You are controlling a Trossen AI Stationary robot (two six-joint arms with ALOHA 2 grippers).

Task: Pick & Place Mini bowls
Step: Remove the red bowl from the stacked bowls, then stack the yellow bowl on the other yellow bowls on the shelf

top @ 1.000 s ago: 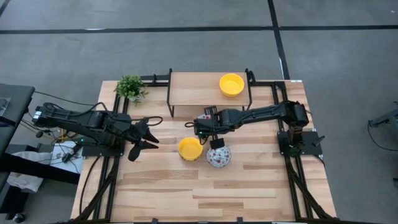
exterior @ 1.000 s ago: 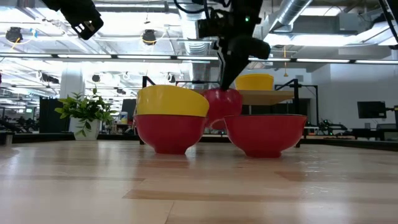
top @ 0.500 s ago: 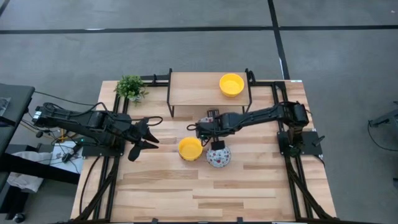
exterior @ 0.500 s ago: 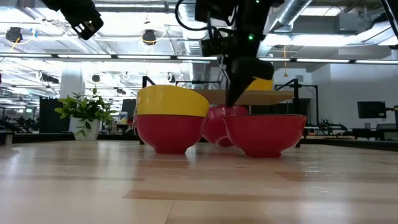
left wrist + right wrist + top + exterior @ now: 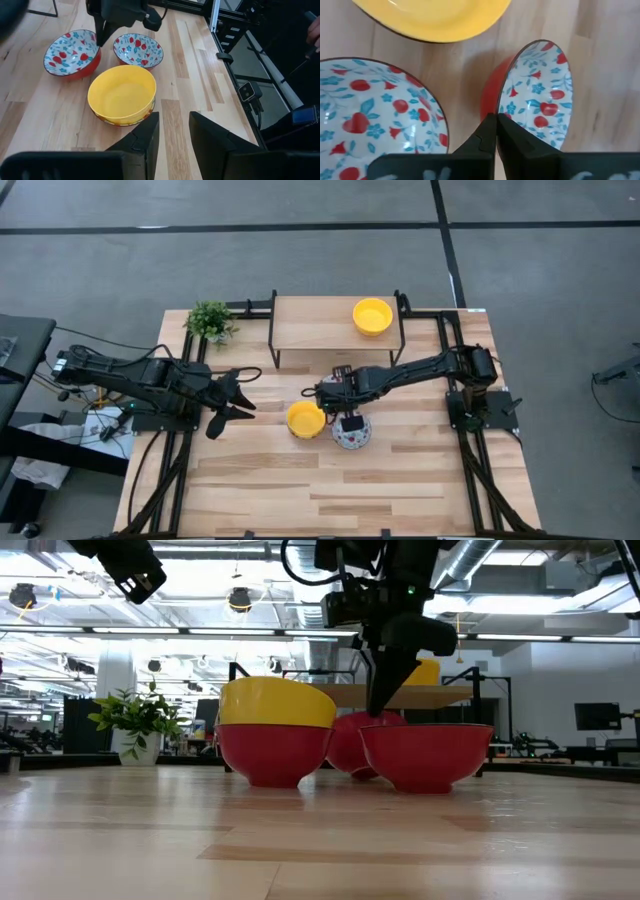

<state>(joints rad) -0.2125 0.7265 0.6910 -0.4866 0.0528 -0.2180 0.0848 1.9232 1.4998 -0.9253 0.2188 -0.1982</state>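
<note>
A yellow mini bowl sits nested in a floral one at mid-table. A second floral mini bowl stands just to its right on its base. Between them, a third floral mini bowl is tilted, red outside showing, with my right gripper shut on it. Another yellow mini bowl stands on the wooden shelf. My left gripper stands open to the left of the stack, with nothing between its fingers. My right gripper pinches the tilted floral bowl's rim, one finger on the red outer wall and one on the patterned inside. The fingers come from above, pointing steeply down. The bowl hangs tilted, low between the other bowls. Whether its foot touches the table I cannot tell.
A small green plant stands at the far left corner. A wooden shelf on a black frame runs along the far edge. Black rails border the table's left and right sides. Bare wood lies toward the near edge.
My right gripper has come down and a little toward the near edge with the floral bowl. The bowl was held above the other bowls' rims and now sits low between the stack and the other floral bowl, still tilted.
</note>
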